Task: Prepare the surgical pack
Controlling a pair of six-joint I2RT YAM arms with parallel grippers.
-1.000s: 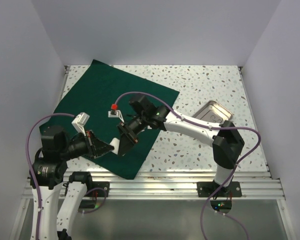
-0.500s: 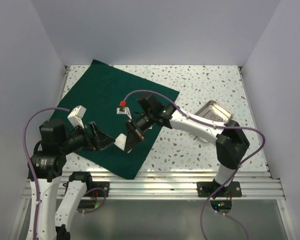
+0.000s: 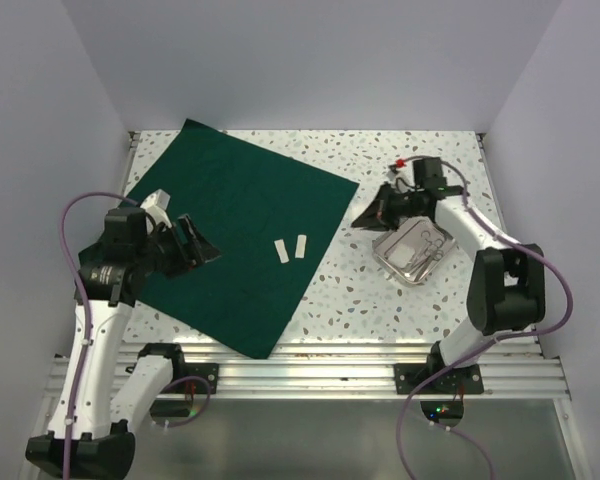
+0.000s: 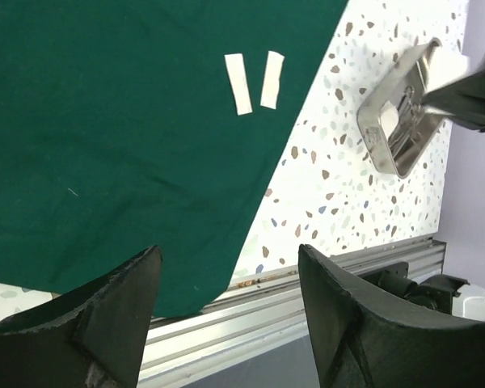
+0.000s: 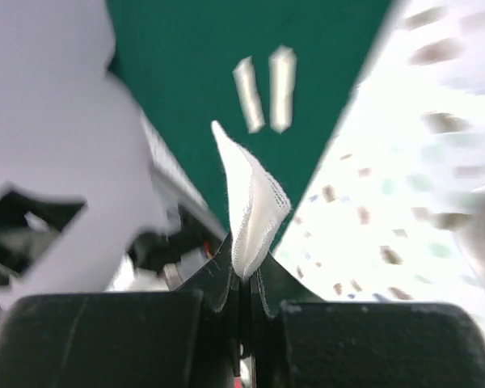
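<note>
The dark green cloth (image 3: 230, 215) of the surgical pack lies flat on the left of the table, with two white strips (image 3: 290, 249) side by side near its right edge. A steel tray (image 3: 395, 262) holding instruments sits on the speckled table to the right. My left gripper (image 3: 202, 252) hangs open and empty over the cloth's left part; the left wrist view shows the cloth (image 4: 129, 121), the strips (image 4: 255, 81) and the tray (image 4: 370, 121). My right gripper (image 3: 365, 217) is just left of the tray, shut on a folded white gauze piece (image 5: 255, 202).
A metal rail (image 3: 310, 372) runs along the table's near edge, just past the cloth's front corner. White walls close in the left, back and right sides. Purple cables loop from both arms.
My right arm has swung from over the cloth to the right, beside the tray. My left gripper has opened and drawn back to the left. The two strips now lie uncovered on the cloth.
</note>
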